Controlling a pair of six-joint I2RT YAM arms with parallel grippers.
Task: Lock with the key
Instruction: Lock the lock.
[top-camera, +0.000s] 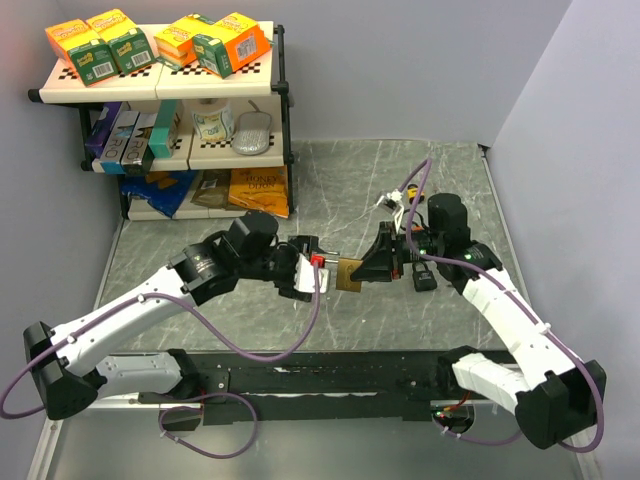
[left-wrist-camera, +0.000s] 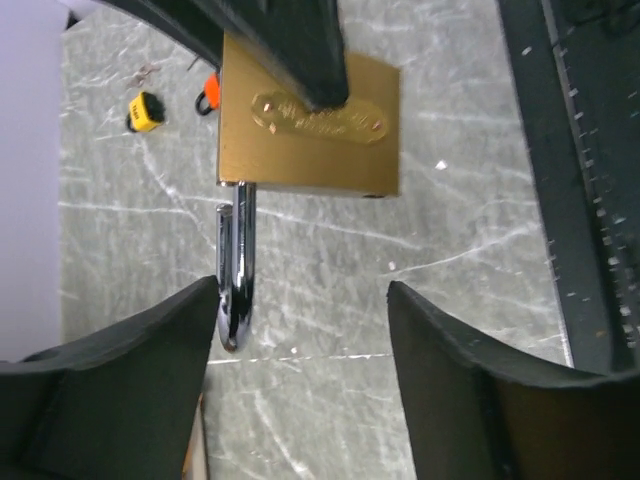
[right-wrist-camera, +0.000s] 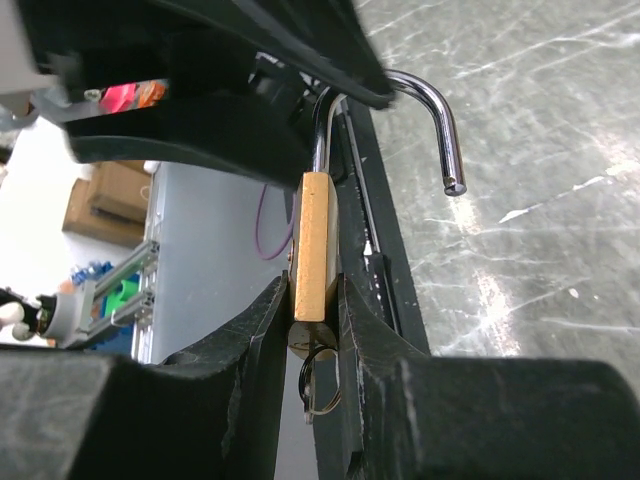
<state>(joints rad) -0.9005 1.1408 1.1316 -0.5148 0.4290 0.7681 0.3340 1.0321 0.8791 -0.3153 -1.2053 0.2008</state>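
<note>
Mid-table, we are clamping the brass padlock (left-wrist-camera: 300, 160) in the right gripper (right-wrist-camera: 315, 300), left gripper (left-wrist-camera: 300, 310) gaping around its open shackle (left-wrist-camera: 243, 260); an off-centre push could twist it free.

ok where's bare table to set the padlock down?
Free: marble right of the shelf, up to the back wall; the strip between brass padlock and black rail. Crowded: centre, where the open left pincer meets the right pincer clamping it; spare locks and keys by the right arm.
</note>
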